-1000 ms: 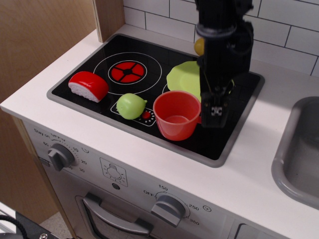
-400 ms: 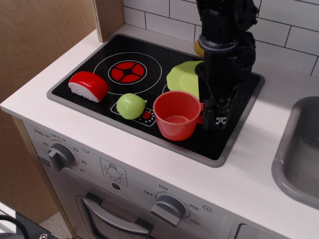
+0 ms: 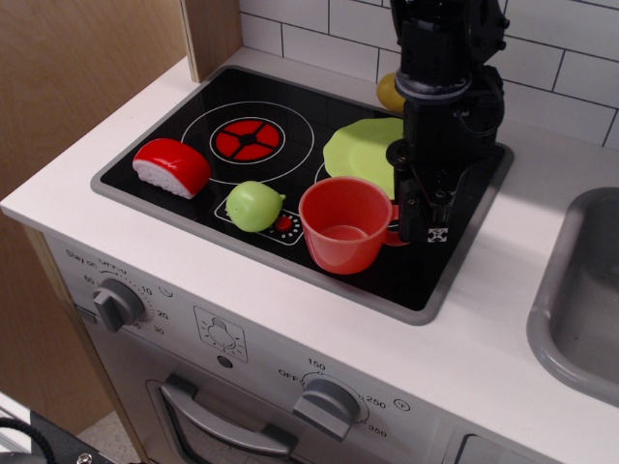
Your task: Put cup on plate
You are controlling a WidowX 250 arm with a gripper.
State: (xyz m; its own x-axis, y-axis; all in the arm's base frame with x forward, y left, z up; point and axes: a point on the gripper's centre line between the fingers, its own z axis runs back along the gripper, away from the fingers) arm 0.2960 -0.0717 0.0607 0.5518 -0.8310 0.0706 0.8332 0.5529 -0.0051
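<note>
White tabletop (image 3: 503,338) of a toy kitchen carries a black glossy cooktop (image 3: 193,106) with a red burner mark (image 3: 250,141); white tiles (image 3: 571,58) line the back wall, a wooden panel (image 3: 77,77) stands at the left, and a grey sink (image 3: 580,300) is sunk in at the right. Knobs (image 3: 116,307) and an oven handle (image 3: 218,425) show on the front. On the cooktop the red-orange cup (image 3: 344,224) stands upright and looks empty, just in front of the lime-green plate (image 3: 363,155); whether they touch is unclear. The gripper (image 3: 426,230) hangs at the cup's handle side, its jaws narrow around the handle region, though whether they pinch it cannot be told. A green apple-like ball (image 3: 254,206) sits just left of the cup, a red-and-white toy food (image 3: 171,167) farther left, and a yellow object (image 3: 390,92) lies behind the plate.
</note>
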